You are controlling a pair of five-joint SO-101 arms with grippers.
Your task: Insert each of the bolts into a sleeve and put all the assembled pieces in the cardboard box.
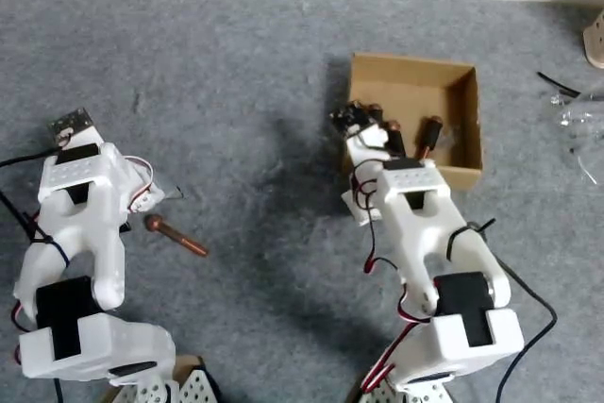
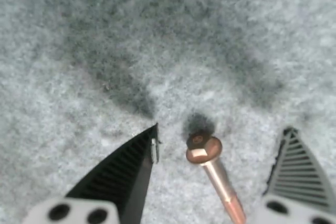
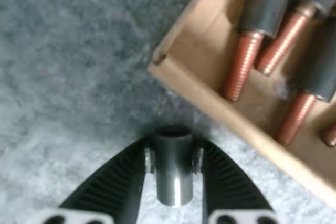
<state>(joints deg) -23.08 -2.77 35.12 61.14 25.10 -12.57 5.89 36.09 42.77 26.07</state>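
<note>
Left pincer [image 2: 220,132]: jaws stand apart, tips lowered close to the grey carpet [image 2: 105,51]. The bolt [image 2: 212,169] lies flat on the carpet between my two fingers, hex head toward the tips, threaded shank running back toward my wrist. I judge this spread is set to straddle the shank, so that closing would grip it across its width. The bolt lies nearer one finger than the other. Closing may therefore push it sideways before it seats.

Right pincer [image 3: 173,157]: jaws clamped on a dark sleeve [image 3: 173,174], its axis in line with my fingers and its open end just past the tips. I judge this hold leaves the bore free to receive the bolt.

Just ahead of these tips stands a corner of the cardboard box [image 3: 199,87]. Inside lie assembled pieces [image 3: 262,14], copper threads protruding from dark sleeves. By my estimate, this bolt and this sleeve are the last pair left to join.

Markings: I can read no writing on bolt, sleeve or box.
</note>
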